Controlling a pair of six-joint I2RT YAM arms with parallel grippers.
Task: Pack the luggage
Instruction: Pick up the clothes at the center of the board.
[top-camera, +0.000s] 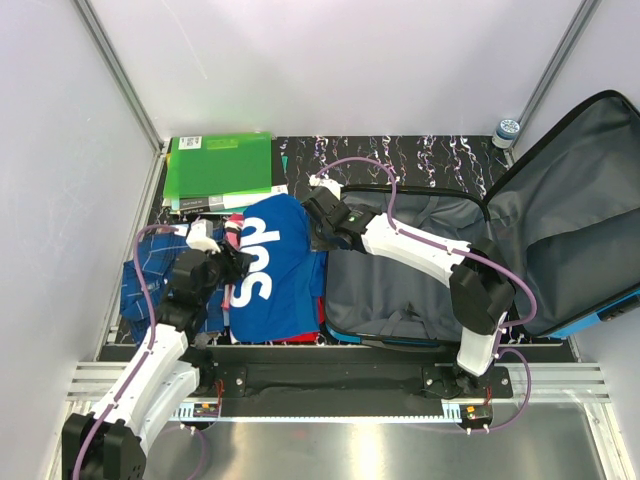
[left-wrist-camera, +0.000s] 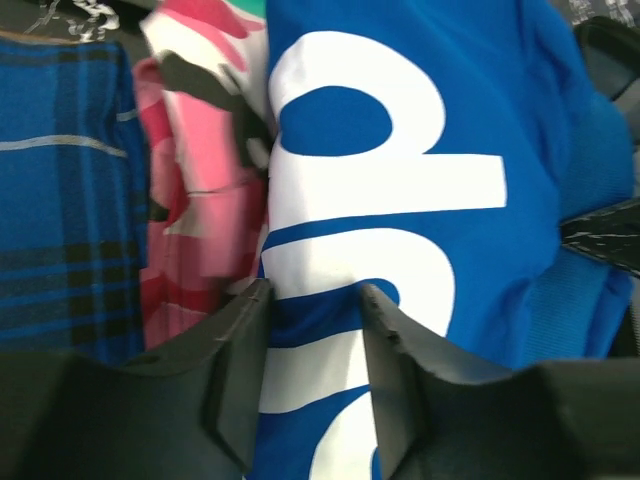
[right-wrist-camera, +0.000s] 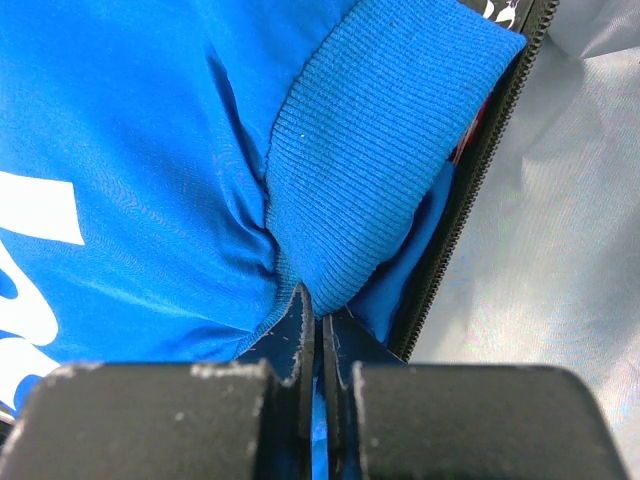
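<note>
Clamping the ribbed cuff (right-wrist-camera: 370, 150) of the blue jacket (top-camera: 275, 265), the right gripper (right-wrist-camera: 322, 330) sits beside the open luggage (right-wrist-camera: 560, 250); the left gripper (left-wrist-camera: 315, 295) straddles the fabric, jaws apart. That thin pinch could slip, spilling cloth outside.

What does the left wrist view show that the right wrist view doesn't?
Left wrist only: the blue plaid garment and pink garment, with the left end effector open. Right wrist only: the luggage zipper and grey lining, and the right end effector shut on the blue jersey at its ribbed hem. Both: that jersey and its white lettering.
</note>
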